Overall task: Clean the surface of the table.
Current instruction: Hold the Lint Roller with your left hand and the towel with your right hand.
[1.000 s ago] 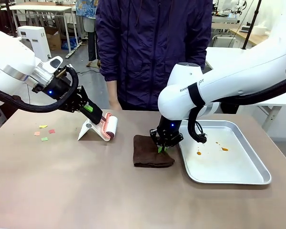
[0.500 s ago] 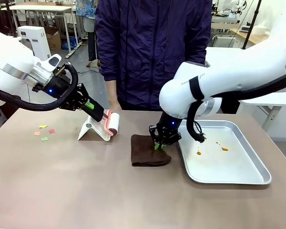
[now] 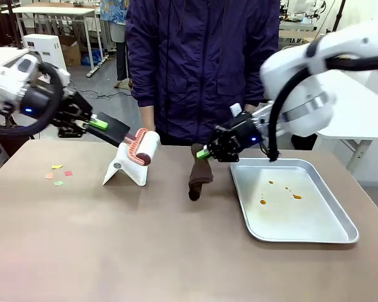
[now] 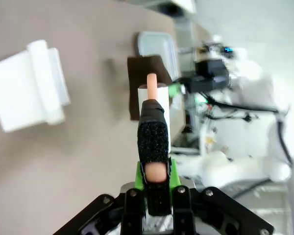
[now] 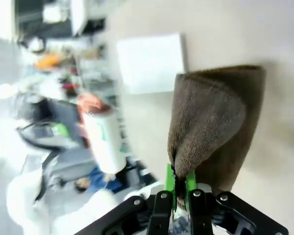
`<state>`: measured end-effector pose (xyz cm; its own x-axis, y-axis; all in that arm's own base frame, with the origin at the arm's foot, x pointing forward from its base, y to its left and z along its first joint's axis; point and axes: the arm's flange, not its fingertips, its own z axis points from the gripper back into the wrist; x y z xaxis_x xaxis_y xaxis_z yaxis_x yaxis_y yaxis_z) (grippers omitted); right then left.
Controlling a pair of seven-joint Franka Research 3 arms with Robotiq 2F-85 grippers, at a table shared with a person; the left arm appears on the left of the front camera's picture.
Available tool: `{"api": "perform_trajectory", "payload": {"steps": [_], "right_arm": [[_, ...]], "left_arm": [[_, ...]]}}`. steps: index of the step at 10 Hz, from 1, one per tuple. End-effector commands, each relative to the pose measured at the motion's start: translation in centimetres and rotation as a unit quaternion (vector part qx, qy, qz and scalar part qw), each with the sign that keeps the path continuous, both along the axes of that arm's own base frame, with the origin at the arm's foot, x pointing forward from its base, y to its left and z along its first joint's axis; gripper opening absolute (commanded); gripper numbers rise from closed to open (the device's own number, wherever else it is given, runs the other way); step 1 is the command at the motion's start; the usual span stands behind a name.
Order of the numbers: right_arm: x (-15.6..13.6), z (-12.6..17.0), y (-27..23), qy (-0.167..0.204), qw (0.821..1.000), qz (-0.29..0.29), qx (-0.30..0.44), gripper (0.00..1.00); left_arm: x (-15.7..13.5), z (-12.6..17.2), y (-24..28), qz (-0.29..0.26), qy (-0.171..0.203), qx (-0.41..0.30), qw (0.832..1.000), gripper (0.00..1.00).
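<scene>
Brown smooth worktop [image 3: 145,251] is bare at its near edge. Past the middle, the right claw [image 3: 205,153] pinches the dark brown cloth [image 3: 198,176] and has lifted it, so it hangs down. Toward the far left corner, the left claw [image 3: 104,124] grips the white roller with a black handle [image 3: 145,148], now raised off its white stand [image 3: 123,171]. I think cleaning can start; the coloured paper bits [image 3: 58,175] wait by the left edge.

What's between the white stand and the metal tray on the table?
Front view: just the brown cloth, hanging from the right gripper with its lower end at the table; otherwise bare tabletop between white stand and tray.
</scene>
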<state>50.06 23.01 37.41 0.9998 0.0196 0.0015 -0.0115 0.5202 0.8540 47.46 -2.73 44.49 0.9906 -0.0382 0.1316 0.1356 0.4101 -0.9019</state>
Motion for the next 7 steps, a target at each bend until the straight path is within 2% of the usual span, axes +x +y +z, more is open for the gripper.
{"api": "perform_trajectory", "payload": {"steps": [1,2,3,5,7], "right_arm": [[-6.1,-0.4,-5.3,0.023,0.993,0.030,0.112,0.00],[-8.4,0.6,-7.0,0.018,0.989,0.018,0.146,0.00],[-11.0,1.3,-9.0,-0.007,0.989,-0.033,0.143,0.00],[-15.8,2.5,-14.5,-0.045,0.979,-0.154,0.127,0.00],[-18.2,2.7,-20.0,-0.054,0.963,-0.229,0.133,0.00]], "left_arm": [[-3.4,0.9,4.5,-0.067,0.026,-0.092,0.993,0.16],[-5.0,1.2,7.1,-0.016,0.048,-0.112,0.992,0.16],[-6.7,0.9,10.2,0.008,0.047,-0.143,0.989,0.16],[-10.0,-1.0,17.3,0.080,0.023,-0.152,0.985,0.16],[-11.9,-3.7,23.0,0.135,-0.015,-0.139,0.981,0.16]]}}
